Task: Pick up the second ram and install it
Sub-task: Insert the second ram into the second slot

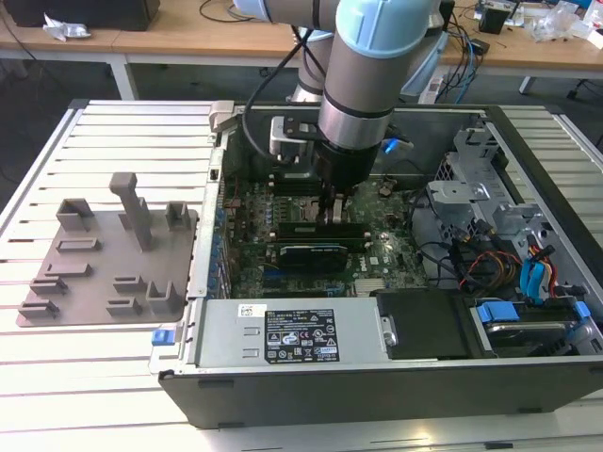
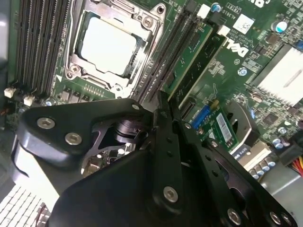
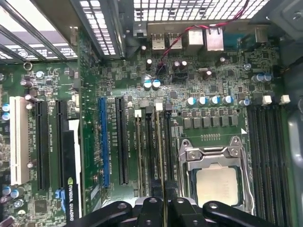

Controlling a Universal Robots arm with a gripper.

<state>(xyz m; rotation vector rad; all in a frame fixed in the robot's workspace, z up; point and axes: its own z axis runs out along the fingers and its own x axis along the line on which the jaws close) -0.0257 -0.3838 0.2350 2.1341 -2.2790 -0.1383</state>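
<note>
I see the second ram (image 3: 163, 156) standing on edge among the black memory slots (image 3: 147, 151). Its long axis runs straight out from the tool (image 3: 164, 209), parallel to the slots; I cannot tell if it is seated. The CPU socket (image 3: 215, 182) lies just beside the tool, and the graphics card (image 1: 311, 254) lies on its other side. The tool's fingers are drawn nearly together, gripping the board's upper edge.

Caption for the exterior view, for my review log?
Arm reaches into the open computer case, gripper at the memory slots; grey plate on the table at the exterior view's left.
</note>
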